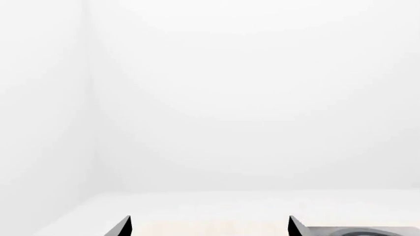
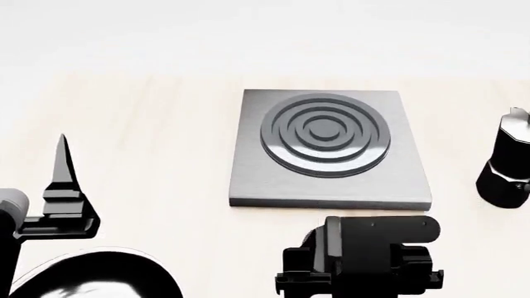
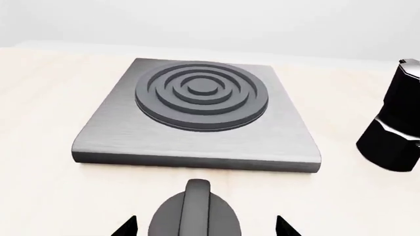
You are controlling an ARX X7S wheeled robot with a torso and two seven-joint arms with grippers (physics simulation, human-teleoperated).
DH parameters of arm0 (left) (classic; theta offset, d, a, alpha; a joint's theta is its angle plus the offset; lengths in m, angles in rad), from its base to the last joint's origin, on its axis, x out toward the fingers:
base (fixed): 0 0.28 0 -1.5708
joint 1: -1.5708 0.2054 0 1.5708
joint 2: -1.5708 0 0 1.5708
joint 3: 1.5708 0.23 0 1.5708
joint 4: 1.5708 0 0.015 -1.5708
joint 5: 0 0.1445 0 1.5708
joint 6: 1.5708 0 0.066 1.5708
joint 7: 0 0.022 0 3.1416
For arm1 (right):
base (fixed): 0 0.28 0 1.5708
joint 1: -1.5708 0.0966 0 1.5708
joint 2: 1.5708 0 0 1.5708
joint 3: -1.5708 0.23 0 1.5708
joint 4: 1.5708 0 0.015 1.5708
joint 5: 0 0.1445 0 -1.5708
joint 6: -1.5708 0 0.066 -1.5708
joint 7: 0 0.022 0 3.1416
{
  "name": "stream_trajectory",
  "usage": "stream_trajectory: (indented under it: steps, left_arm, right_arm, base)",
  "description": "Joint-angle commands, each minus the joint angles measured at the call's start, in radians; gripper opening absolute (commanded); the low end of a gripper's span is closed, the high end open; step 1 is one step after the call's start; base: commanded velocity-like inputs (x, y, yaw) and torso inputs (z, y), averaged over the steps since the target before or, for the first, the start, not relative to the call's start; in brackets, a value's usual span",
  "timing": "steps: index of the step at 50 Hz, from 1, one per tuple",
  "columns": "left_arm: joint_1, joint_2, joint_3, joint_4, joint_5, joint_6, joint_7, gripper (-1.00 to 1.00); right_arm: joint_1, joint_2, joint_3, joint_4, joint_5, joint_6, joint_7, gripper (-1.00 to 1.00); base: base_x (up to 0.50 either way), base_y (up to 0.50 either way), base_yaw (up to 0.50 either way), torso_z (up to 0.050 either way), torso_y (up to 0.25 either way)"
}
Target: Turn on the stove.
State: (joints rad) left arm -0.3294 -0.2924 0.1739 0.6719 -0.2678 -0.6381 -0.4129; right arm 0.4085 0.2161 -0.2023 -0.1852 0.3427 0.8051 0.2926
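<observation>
Stove: flat grey slab, ringed burner, just ahead of right gripper.
Moka pot: right of that gripper.
Left gripper: finger upright, far left.

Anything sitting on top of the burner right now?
Nothing. The burner is bare in the head and right wrist views, all its rings showing. The moka pot stands off the stove, on the table. The knob lies between the right gripper's fingertips.

No text, label, brand, number or sign could be read anywhere. The stove, its knob and the moka pot near the bench's right edge all showed plain, unmarked surfaces.
</observation>
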Motion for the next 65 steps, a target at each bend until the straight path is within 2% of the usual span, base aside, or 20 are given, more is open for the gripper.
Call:
stream_trajectory:
  steps: [1, 65]
  left_arm:
    - [-0.002, -0.002, 0.003, 0.001, -0.006, -0.003, -0.004, 1.0]
    - [-0.003, -0.018, 0.012, -0.026, -0.02, 0.02, -0.027, 1.0]
  right_arm:
    - [0.017, 0.003, -0.02, 0.069, -0.008, -0.025, -0.015, 1.0]
    - [0.092, -0.026, -0.048, 0.385, -0.004, -0.139, -0.049, 1.0]
  base:
    - [0.0, 0.0, 0.0, 0.0, 0.0]
    - [0.0, 0.0, 0.0, 0.0, 0.0]
